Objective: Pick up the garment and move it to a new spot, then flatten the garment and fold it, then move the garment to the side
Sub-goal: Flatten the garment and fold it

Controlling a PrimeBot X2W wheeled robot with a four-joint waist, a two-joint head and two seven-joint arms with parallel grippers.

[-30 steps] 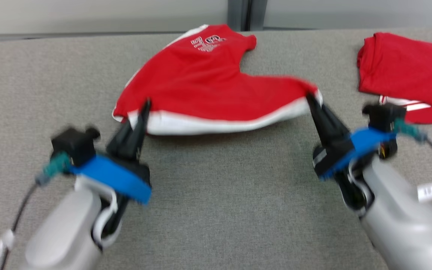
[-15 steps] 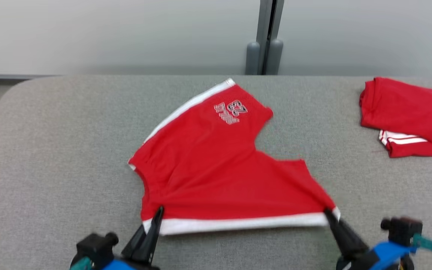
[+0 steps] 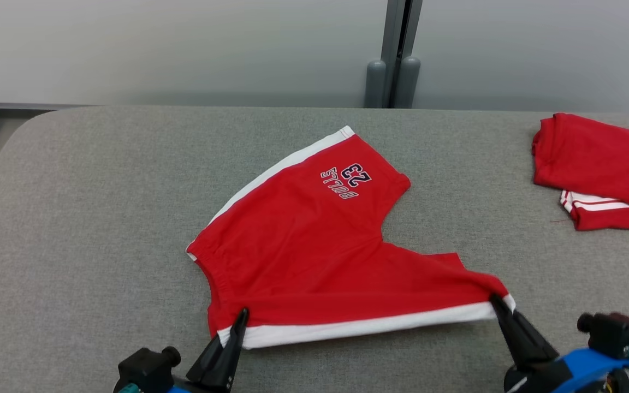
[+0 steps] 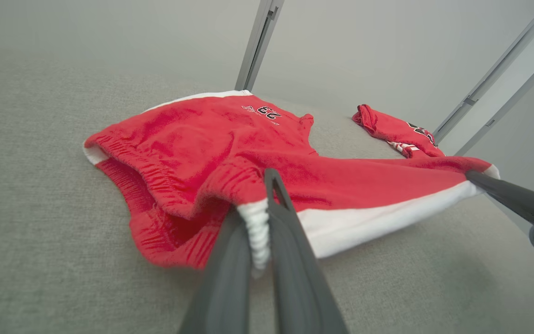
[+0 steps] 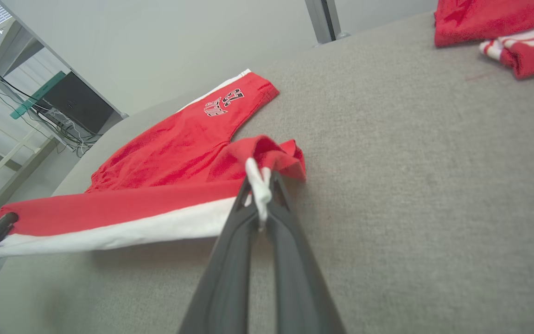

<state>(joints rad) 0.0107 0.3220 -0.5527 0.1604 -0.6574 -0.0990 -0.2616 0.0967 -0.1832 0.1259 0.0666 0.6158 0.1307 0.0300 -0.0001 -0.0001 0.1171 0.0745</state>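
Observation:
The garment (image 3: 303, 245) is a pair of red shorts with white side stripes and a "23" print, spread on the grey table. Its near white-striped edge is stretched taut between my two grippers. My left gripper (image 3: 241, 316) is shut on the waistband corner; the left wrist view shows white ribbed fabric (image 4: 255, 222) pinched between its fingers (image 4: 290, 260). My right gripper (image 3: 496, 302) is shut on the leg-hem corner, where a white fold (image 5: 260, 185) sits between its fingers (image 5: 290, 260). The far leg with the print (image 3: 347, 180) lies flat on the table.
A second red garment (image 3: 598, 164) with white stripes lies folded at the table's far right. A grey post (image 3: 393, 54) stands behind the table's back edge. Bare grey table surface (image 3: 90, 218) spreads to the left, with its rounded corner at far left.
The head camera has tilted up, so the arms have dropped to the bottom edge. Both grippers keep hold of the shorts' near edge, now pulled straighter and tauter towards me.

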